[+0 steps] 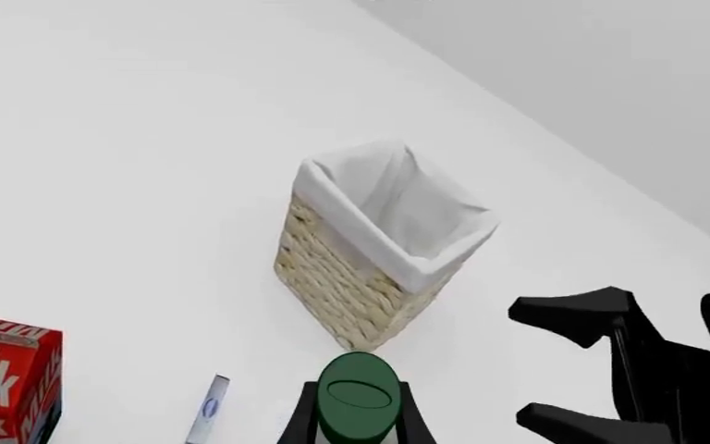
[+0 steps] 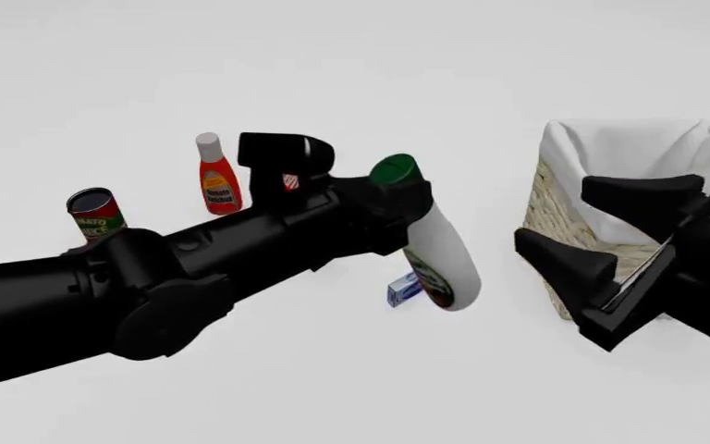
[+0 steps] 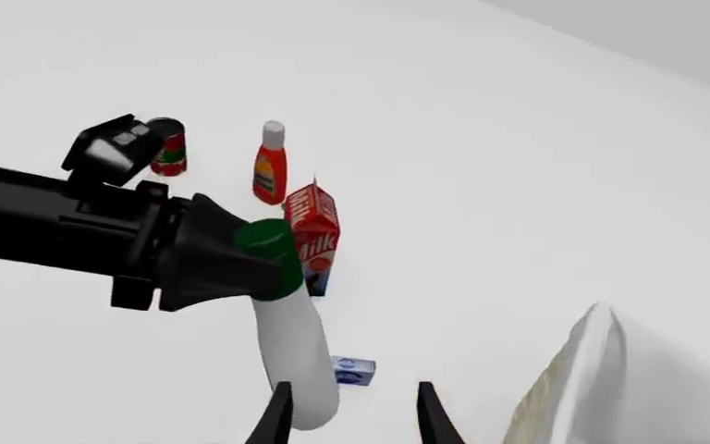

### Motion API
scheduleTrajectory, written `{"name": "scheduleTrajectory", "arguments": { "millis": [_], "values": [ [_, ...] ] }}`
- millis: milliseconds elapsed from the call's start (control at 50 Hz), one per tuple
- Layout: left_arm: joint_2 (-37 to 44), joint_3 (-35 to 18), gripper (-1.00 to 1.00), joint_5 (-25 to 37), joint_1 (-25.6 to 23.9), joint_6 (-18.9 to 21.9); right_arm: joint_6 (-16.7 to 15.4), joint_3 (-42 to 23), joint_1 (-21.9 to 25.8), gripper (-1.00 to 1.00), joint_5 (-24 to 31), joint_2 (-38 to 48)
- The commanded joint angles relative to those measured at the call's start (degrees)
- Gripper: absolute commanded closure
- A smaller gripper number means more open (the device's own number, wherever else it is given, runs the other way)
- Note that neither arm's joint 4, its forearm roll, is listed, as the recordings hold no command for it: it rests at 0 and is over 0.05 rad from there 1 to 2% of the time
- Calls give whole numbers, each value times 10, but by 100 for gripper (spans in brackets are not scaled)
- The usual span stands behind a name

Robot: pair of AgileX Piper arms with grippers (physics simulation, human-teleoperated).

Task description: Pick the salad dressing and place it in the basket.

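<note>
Black left arm fills the front view's lower left, its left gripper clamped on the white pear-shaped salad dressing bottle, aloft mid-frame.
Pass it to the right gripper, then carry it over the straw wicker basket's white-lined rim before release. Long axis tilted, green cap upper-left. Right gripper spread, empty.

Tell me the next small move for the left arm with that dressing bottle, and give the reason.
Probably hold it still, staying high, while the right gripper comes in to take it. The left gripper is shut on the salad dressing just below its green cap; the bottle hangs tilted above the table, not yet over the cloth-lined opening. The right gripper, jaws open, sits in front of the basket, ready to take the bottle over.
</note>
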Motion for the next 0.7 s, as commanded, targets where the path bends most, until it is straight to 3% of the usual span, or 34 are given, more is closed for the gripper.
{"name": "scheduleTrajectory", "arguments": {
  "millis": [20, 340, 700],
  "values": [
    [-9, -5, 100, -1, 2, 195, 16, -4, 31, -100, -14, 47],
    [-12, -4, 100, -2, -5, 192, 31, 6, 57, -100, -38, 85],
    [-21, 3, 100, -3, -6, 189, 9, -14, 63, -100, -57, 147]
  ]
}}
